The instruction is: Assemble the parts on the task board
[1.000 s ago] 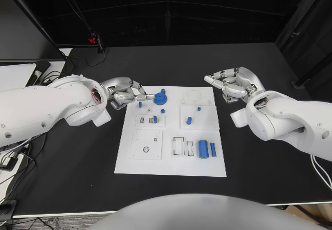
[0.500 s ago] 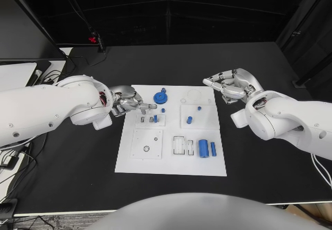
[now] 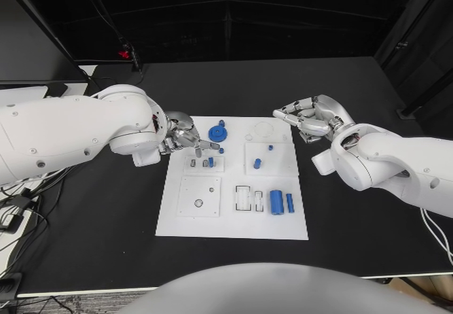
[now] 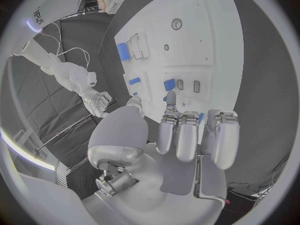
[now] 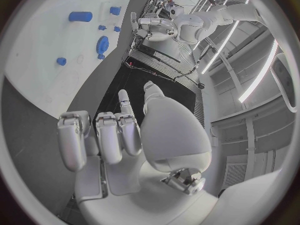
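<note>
Left hand [image 3: 185,141] fingers curled, holding nothing, at task board [image 3: 234,222] edge | right hand [image 3: 307,118] curled, holding nothing, beside your board's far corner

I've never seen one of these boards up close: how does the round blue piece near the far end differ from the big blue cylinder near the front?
The round blue piece is flat and disc-like, with a knob on top; the big blue cylinder is long and lies on its side. The round piece sits near the left hand; the cylinder lies apart from both hands. Both are blue and rest on the task board.
</note>
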You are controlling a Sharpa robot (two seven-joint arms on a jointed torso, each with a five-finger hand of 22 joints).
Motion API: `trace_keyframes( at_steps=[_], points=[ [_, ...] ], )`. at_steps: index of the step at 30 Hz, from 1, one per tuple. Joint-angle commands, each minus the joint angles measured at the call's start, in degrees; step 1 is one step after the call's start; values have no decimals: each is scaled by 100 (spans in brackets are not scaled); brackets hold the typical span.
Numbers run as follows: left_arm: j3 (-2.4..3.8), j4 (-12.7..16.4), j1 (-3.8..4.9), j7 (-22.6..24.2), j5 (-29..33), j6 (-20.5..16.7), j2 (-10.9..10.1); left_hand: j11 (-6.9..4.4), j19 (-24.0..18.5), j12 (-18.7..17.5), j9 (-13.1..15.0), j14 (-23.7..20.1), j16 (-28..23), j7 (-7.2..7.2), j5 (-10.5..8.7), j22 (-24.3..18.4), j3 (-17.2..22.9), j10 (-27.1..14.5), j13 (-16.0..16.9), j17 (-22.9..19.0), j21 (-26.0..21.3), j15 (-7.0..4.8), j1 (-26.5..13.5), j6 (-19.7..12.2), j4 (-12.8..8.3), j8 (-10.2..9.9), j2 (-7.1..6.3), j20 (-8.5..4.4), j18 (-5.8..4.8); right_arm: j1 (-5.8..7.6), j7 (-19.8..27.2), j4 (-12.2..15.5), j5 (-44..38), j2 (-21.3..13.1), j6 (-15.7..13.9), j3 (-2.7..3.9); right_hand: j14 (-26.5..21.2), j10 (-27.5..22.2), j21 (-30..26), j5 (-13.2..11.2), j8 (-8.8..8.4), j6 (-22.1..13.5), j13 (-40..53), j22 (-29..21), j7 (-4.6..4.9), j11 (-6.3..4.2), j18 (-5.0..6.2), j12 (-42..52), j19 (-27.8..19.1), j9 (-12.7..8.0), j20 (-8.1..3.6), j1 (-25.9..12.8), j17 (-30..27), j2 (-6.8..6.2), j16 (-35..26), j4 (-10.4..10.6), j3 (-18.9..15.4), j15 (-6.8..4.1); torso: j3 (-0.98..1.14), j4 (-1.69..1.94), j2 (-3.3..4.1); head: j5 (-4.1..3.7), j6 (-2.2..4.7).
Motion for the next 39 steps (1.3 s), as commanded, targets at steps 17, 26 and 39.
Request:
trace_keyframes(
  at_steps=[17,26,39],
  points=[
    [0,-299,10,-864,140,356,372,-110,598,20,306,592,5,-68,247,1505,-32,598,1507,1506,18,-102,5,163,6,-85,114,-97,-82,7,-110,-4,-63,55,99,0,606,607,19,-10,36,-44,1508,1510,1,19,-42,14,587,8,33,11,1510,44,14,2,-55,25,-2,23,-1,-25,-30],
    [0,-388,-34,-856,141,382,484,-117,598,20,374,592,5,-74,182,1505,-49,598,1507,1506,18,-110,-63,178,9,-136,217,-106,-82,6,-90,-10,-63,80,96,0,606,607,19,-13,44,-53,1508,1510,1,19,-42,14,587,10,32,13,1510,55,14,5,-62,24,-2,29,-5,-24,-30],
    [0,-557,-110,-856,141,558,599,-134,598,20,632,592,5,-88,-404,1505,-251,598,1507,1506,18,-127,-169,286,-4,-368,419,-126,-82,6,-50,-3,-63,68,29,0,606,607,19,-8,55,-116,1508,1510,11,24,-42,14,587,6,32,33,1510,81,14,3,-87,26,-3,29,-2,-9,-30]
  ],
)
